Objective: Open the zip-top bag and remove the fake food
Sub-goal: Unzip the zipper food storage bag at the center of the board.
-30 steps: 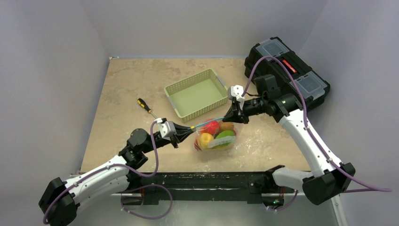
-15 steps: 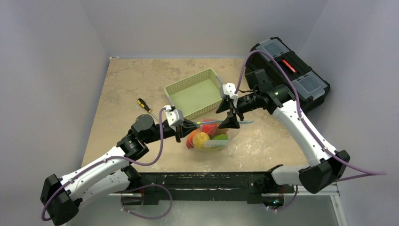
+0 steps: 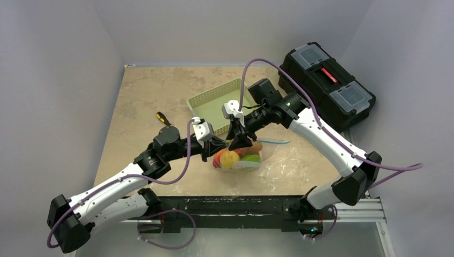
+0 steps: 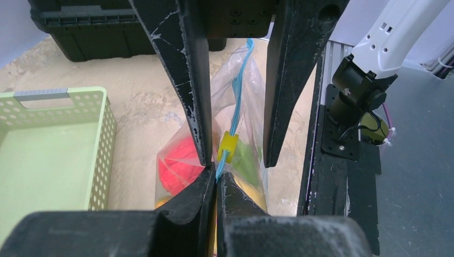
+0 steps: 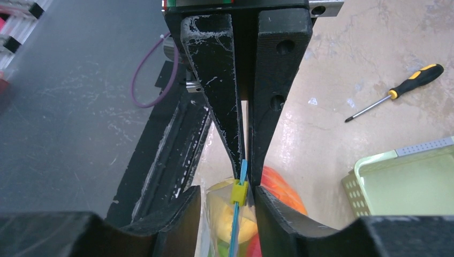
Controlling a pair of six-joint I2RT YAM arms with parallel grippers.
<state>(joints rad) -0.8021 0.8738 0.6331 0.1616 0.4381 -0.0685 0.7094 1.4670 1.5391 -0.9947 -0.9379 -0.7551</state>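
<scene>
top cam: high, from rear, looks down | L/R wrist: close, face each other | share zip-top bag (image 3: 251,159)

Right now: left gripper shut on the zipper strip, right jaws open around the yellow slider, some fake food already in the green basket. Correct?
One thing is off: the green basket is empty. The fake food sits inside the zip-top bag, as the top external view shows. The rest stands: left gripper shut on the zipper strip, right gripper open around the yellow slider.
</scene>
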